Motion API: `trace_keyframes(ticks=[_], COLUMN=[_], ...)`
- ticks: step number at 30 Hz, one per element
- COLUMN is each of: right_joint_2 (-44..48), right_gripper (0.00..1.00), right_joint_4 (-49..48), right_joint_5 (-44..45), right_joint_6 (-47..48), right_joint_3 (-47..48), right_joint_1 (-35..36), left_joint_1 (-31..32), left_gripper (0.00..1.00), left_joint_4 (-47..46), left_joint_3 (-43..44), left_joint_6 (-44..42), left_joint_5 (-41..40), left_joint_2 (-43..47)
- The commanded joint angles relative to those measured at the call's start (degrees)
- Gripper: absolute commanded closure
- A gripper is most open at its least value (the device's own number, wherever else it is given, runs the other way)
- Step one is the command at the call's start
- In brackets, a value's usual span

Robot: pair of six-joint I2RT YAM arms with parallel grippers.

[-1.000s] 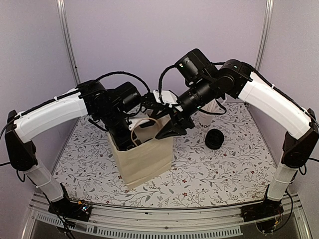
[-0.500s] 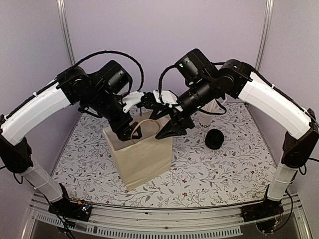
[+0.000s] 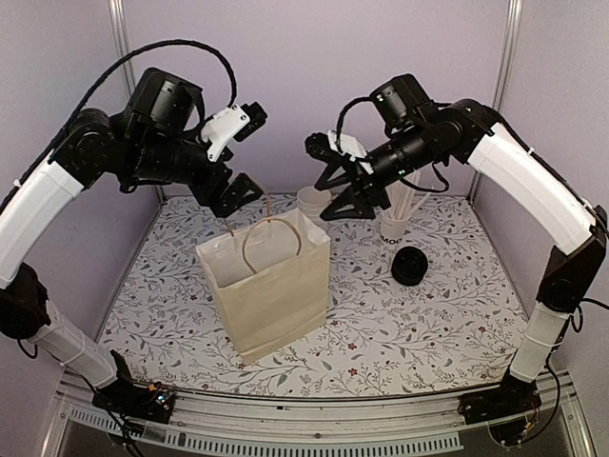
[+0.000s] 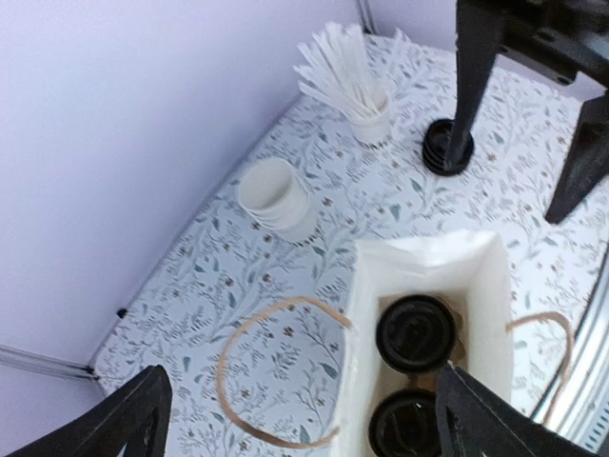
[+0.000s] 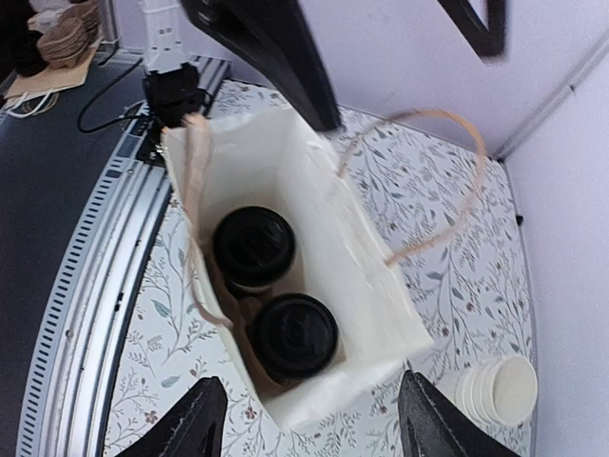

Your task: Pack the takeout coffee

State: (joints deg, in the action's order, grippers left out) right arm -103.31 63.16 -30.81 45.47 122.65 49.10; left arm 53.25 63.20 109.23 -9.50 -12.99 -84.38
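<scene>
The cream paper bag [image 3: 276, 295] stands open at mid-table, its loop handles up. Two takeout coffee cups sit inside it side by side. Only their black lids show, in the left wrist view [image 4: 416, 331] [image 4: 407, 427] and in the right wrist view [image 5: 252, 246] [image 5: 293, 335]. My left gripper [image 3: 236, 195] [image 4: 304, 428] is open and empty, high above the bag's back left. My right gripper [image 3: 340, 195] [image 5: 314, 419] is open and empty, high above the bag's back right. Neither touches the bag.
A stack of empty white cups [image 3: 312, 202] stands behind the bag. A white cup of straws [image 3: 398, 227] stands at the back right, with a stack of black lids [image 3: 411, 267] in front of it. Purple walls close the back and sides.
Both grippers have moved away from the bag's mouth and drawn apart, the left up, the right slightly to the right. The bag stands on its own.
</scene>
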Motion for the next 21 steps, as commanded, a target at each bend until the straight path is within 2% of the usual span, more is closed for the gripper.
trace_keyframes(ticks=[1,4,8,10,12,18,21], right_joint_2=[4.1,5.32,5.69,5.98,5.48,0.18,-1.29], right_gripper=[0.37,0.41,0.49,0.44,0.37,0.35,0.37], right_joint_4=[-6.74,-14.16,-24.9,-29.65,-32.01,-33.29,-33.61], right_joint_5=[-2.81,-3.64,1.26,3.39,1.67,3.75,5.75], right_joint_6=[-4.6,-10.97,-20.5,-24.85,-27.38,-28.0,-30.25], right_joint_3=[-6.57,-13.07,-21.61,-25.16,-26.81,-27.44,-26.81], right_joint_1=[-13.6,-23.81,-33.74,-37.65,-41.2,-42.01,-42.06], left_joint_1=[-2.62,-7.17,-16.38,-21.34,-25.35,-30.99,-32.2], left_gripper=[0.0,0.0,0.0,0.0,0.0,0.0,0.0], left_joint_4=[-18.56,-33.29,-46.29,-49.53,-51.5,-59.19,-60.03], left_joint_3=[-7.91,-17.7,-27.15,-30.28,-33.43,-45.74,-49.19], left_joint_6=[-5.21,-6.14,-2.72,-0.43,1.67,4.85,6.09], left_joint_5=[-12.82,-15.61,-9.37,-5.95,-1.91,3.17,4.29], left_joint_2=[6.57,11.24,14.93,14.76,14.79,19.65,22.19])
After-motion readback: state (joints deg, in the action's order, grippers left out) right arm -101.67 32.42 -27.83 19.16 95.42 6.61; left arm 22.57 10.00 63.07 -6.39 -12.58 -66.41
